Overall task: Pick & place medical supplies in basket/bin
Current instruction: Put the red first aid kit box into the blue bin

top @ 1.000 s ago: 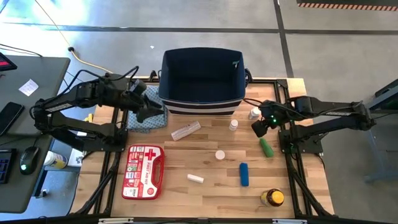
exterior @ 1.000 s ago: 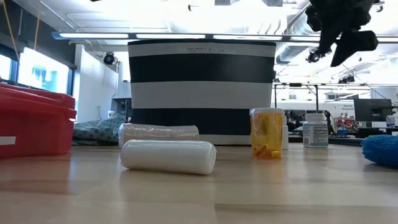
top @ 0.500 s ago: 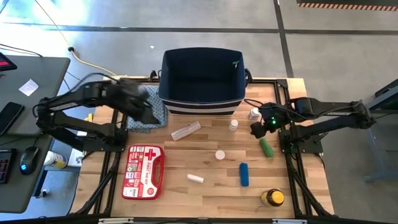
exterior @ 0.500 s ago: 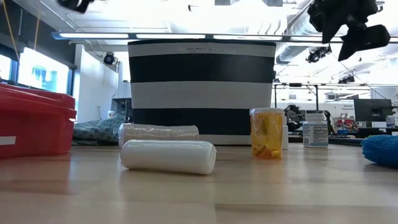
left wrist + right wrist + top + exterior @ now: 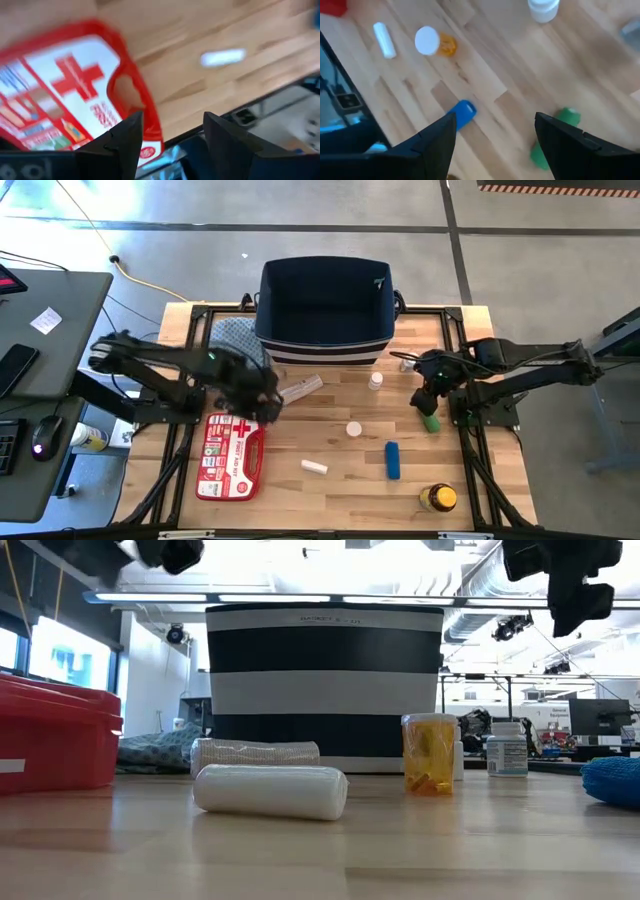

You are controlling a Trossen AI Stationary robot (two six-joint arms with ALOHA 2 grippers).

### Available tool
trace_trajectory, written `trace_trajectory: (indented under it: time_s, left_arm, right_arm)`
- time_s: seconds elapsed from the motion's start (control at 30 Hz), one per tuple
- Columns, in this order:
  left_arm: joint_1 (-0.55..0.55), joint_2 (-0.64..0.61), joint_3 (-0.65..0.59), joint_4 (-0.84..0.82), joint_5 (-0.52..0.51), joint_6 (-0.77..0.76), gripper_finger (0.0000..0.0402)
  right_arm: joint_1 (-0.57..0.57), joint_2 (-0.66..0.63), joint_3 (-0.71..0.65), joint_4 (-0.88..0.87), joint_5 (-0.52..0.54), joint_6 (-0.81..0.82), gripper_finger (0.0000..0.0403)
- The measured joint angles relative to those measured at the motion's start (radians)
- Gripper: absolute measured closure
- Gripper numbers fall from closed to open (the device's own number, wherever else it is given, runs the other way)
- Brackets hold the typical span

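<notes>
The flat red first-aid kit lies near the table's left edge. My left gripper hovers open over its far right corner; the kit fills the left part of the left wrist view. My right gripper hangs open well above the green cylinder, which lies on the table and shows in the wrist view. The blue cylinder, a white tube, a small white-capped bottle and the yellow-capped amber bottle rest on the wood. The navy basket stands at the far edge.
A wrapped white roll and two small white bottles sit in front of the basket. The blue-green patterned cloth lies left of the basket. Bare wood shows between the kit and the white tube.
My left gripper has swung away from the patterned cloth, toward the table's near edge, ending over the first-aid kit's far right corner. My right gripper has shifted slightly toward the near edge, closer to the green cylinder. No object has moved.
</notes>
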Motion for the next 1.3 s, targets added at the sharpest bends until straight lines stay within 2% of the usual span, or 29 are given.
trace_trajectory:
  time_s: [0.17,0.4,0.73,1.0,1.3]
  left_arm:
    - [-0.106,0.091,0.0,0.038,0.005,-0.187,0.016]
    - [-0.176,0.194,0.001,0.102,-0.082,-0.381,0.0164]
    - [-0.181,0.32,0.0,0.117,-0.001,-0.419,0.0165]
    - [-0.218,0.325,-0.004,0.037,-0.026,-0.457,0.0165]
    - [-0.225,0.352,-0.019,0.088,-0.059,-0.461,0.0165]
  right_arm:
    - [0.0,-0.01,0.0,-0.001,0.032,-0.083,0.0143]
    - [0.0,-0.042,0.0,-0.009,0.005,-0.178,0.0143]
    - [0.0,-0.107,0.0,-0.038,0.013,-0.195,0.0144]
    - [0.0,-0.183,0.0,-0.083,0.058,-0.179,0.0144]
    - [0.0,-0.212,0.0,-0.081,0.107,-0.171,0.0144]
